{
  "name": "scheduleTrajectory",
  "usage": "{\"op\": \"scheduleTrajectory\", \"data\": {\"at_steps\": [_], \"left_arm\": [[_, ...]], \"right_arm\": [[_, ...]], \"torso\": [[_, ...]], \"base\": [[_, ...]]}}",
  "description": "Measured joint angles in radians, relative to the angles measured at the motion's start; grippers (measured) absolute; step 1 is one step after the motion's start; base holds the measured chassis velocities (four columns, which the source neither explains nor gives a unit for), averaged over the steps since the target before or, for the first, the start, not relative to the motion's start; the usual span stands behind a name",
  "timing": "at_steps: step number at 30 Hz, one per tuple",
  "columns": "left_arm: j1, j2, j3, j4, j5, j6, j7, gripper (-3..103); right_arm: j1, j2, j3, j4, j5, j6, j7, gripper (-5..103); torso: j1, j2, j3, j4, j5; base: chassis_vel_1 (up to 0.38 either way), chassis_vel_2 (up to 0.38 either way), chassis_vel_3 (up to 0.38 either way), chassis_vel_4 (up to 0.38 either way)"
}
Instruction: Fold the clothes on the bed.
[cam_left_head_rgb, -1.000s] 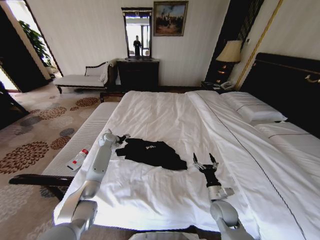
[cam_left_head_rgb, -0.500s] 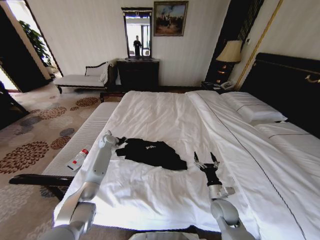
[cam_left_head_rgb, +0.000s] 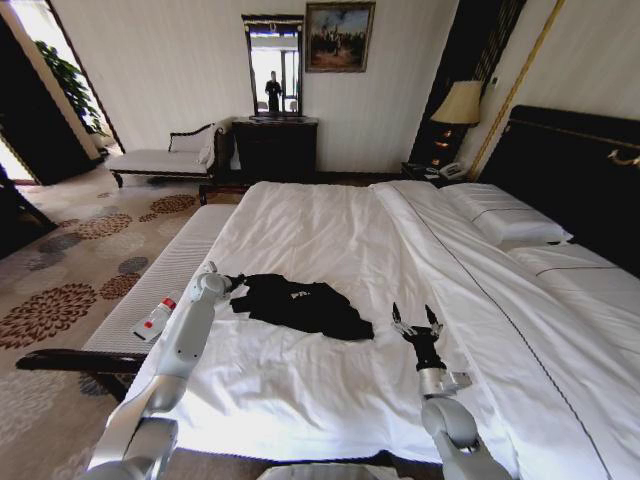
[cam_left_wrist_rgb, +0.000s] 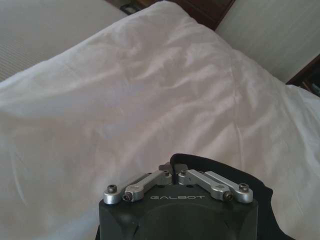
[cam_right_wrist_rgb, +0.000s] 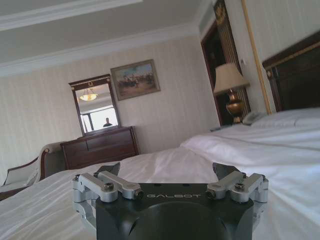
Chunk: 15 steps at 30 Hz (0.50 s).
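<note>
Since the earlier frames, the left gripper (cam_left_head_rgb: 237, 283) has been drawn slightly back toward the left edge of the large white-sheeted bed (cam_left_head_rgb: 330, 230), while the right gripper (cam_left_head_rgb: 418, 325) has hardly shifted. To the right of the T-shirt, the right gripper is held over bare sheet, fingers spread, nothing held. The left gripper's fingers are closed on the left corner of the black short-sleeved soft T-shirt (cam_left_head_rgb: 300, 305), bunched left of the bed's centre. That corner should be pulled low and slowly, so the fabric is spread flat before folding.
</note>
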Motion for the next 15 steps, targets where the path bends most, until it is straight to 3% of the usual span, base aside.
{"op": "scheduleTrajectory", "data": {"at_steps": [1,2,5,9,15], "left_arm": [[0.006,0.004,-0.001,-0.008,0.002,-0.004,0.005,0],[0.065,0.031,-0.014,-0.065,0.039,-0.047,0.061,0],[0.100,0.039,-0.028,-0.087,0.062,-0.080,0.098,0],[0.165,0.049,-0.064,-0.128,0.073,-0.134,0.152,0],[0.206,0.044,-0.065,-0.163,0.098,-0.149,0.168,0]], "right_arm": [[0.003,-0.002,-0.005,0.000,0.011,-0.006,0.006,100],[0.047,-0.037,-0.059,-0.001,0.136,-0.076,0.061,100],[0.085,-0.068,-0.102,-0.009,0.217,-0.106,0.066,100],[0.226,-0.138,-0.214,-0.067,0.366,-0.210,0.003,100],[0.399,-0.156,-0.328,-0.173,0.518,-0.316,-0.058,100]], "torso": [[0.000,0.000,0.000,0.0000,0.0000],[0.000,0.000,0.000,-0.0008,-0.0006],[0.000,0.000,0.000,-0.0007,-0.0004],[0.000,0.000,0.000,-0.0009,-0.0001],[0.000,0.000,0.000,-0.0002,-0.0001]], "base": [[0.000,0.000,0.000,0.000],[0.000,0.000,0.000,0.000],[0.000,0.000,0.000,0.000],[0.000,0.000,0.000,0.000],[0.000,0.000,0.000,0.000]]}}
